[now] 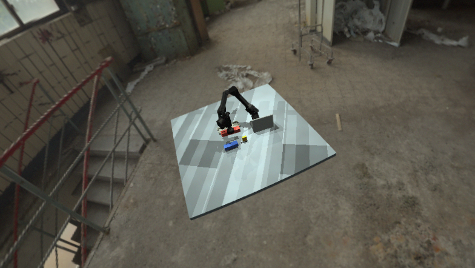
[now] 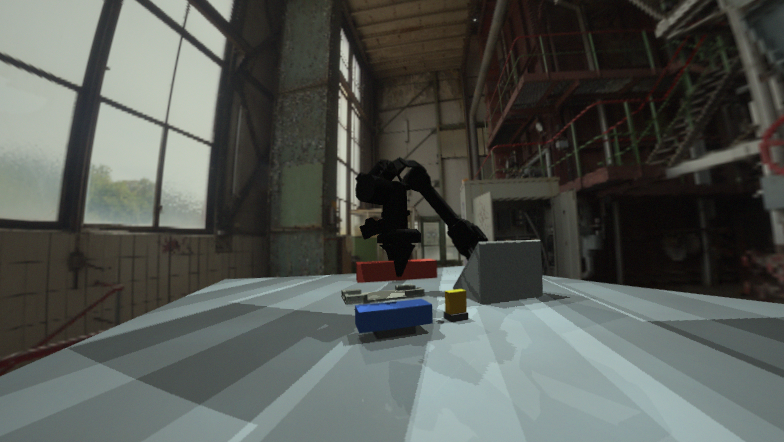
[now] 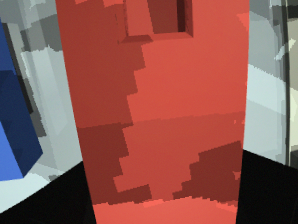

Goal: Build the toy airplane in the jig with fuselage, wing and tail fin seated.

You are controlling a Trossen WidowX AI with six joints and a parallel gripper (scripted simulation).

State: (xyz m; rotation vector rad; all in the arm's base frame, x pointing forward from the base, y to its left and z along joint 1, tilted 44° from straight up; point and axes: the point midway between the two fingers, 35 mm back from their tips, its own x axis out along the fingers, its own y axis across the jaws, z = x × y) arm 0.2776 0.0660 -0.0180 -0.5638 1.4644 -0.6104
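The red fuselage (image 1: 235, 129) (image 2: 373, 270) (image 3: 166, 96) is a long bar with two sockets in its top face. My gripper (image 1: 228, 130) (image 2: 399, 269) (image 3: 158, 156) is shut on it near its middle and holds it level, a little above the table. The flat grey jig cradle (image 2: 356, 296) lies just behind and below it. The blue wing (image 1: 231, 145) (image 2: 393, 315) (image 3: 15, 116) lies on the table in front of the jig. The yellow tail fin (image 1: 244, 139) (image 2: 455, 301) stands upright on its dark tab to the right of the wing.
A large grey wedge-shaped block (image 1: 262, 123) (image 2: 505, 270) stands behind and right of the parts, at the arm's base. The grey striped table (image 1: 252, 179) (image 2: 549, 373) stretches wide on all sides.
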